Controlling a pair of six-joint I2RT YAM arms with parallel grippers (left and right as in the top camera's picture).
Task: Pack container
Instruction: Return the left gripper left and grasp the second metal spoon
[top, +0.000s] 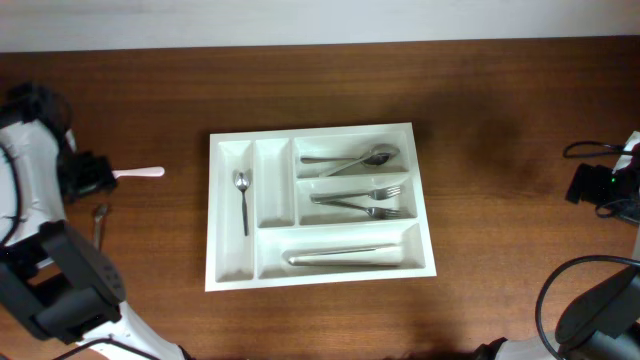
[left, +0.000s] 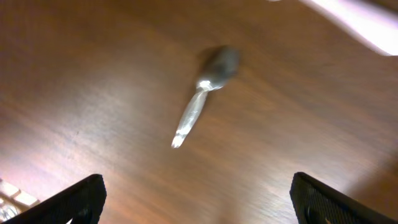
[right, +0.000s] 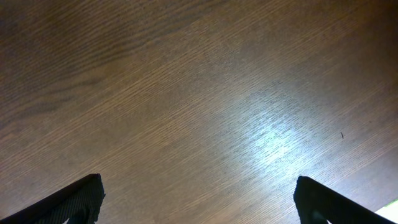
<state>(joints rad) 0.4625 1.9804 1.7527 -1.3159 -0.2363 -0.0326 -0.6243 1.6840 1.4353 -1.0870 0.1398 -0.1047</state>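
Your left gripper (left: 196, 186) hangs jaws apart over the loose spoon (left: 202, 99) on the worktop (left: 93, 93). Next: drop, clamp its handle, carry it to the container (top: 320, 275).

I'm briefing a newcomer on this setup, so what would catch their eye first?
The white cutlery tray in the middle of the dark wooden table, with spoons, forks and a small spoon sorted into its compartments. Then the lone teaspoon lying on bare wood at the table's left side, just ahead of the open left fingers.
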